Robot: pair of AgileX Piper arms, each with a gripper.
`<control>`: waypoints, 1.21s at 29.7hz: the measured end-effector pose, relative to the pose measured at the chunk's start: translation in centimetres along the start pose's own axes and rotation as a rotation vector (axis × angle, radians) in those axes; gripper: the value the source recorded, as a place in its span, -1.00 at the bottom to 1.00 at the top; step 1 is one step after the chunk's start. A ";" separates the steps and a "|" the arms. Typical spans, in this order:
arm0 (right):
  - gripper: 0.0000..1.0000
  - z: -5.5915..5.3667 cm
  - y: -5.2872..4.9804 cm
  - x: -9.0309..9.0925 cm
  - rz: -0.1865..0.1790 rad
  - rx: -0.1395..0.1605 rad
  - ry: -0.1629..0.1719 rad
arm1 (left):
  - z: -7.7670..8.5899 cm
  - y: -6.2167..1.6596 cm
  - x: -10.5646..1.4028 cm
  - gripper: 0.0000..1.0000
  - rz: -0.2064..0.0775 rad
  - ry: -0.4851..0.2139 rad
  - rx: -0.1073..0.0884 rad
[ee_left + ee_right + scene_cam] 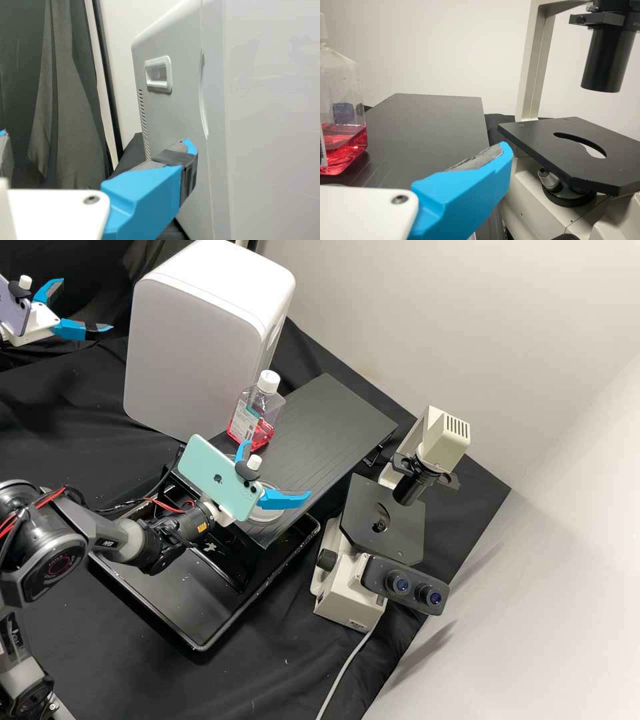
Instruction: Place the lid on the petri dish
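A clear round petri dish (269,515) lies on the near end of the black ridged platform (333,427). My right gripper (275,473) hangs just above it, open, both blue fingers pointing sideways above the dish. In the right wrist view a blue finger (470,180) stands over the platform with nothing held against it. I cannot tell a separate lid from the dish. My left gripper (70,307) is far back at the left, open and empty, beside the white box (240,100).
A flask of red liquid (257,413) stands on the platform next to the white box (207,340). A microscope (393,520) is to the right, its black stage (570,150) close to the right gripper. A black tray (200,613) lies below the platform.
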 end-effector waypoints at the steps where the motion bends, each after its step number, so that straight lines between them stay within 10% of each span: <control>1: 1.00 0.0 0.0 0.0 0.000 0.000 0.000 | 0.0 0.00 0.0 1.00 0.000 0.000 0.000; 16: 1.00 0.0 0.0 0.0 0.000 0.000 0.000 | 0.1 -0.03 0.0 1.00 0.001 0.005 0.002; 26: 1.00 0.0 0.0 0.0 0.000 0.000 0.000 | 4.2 -0.58 -0.6 1.00 0.013 -0.029 -0.092; 33: 1.00 0.0 0.0 0.0 0.000 0.000 0.000 | 7.3 -2.19 -1.6 1.00 0.058 -0.146 -0.061; 36: 1.00 0.0 0.0 0.0 0.000 0.000 0.000 | 7.9 -3.55 -2.0 1.00 0.018 -0.177 -0.048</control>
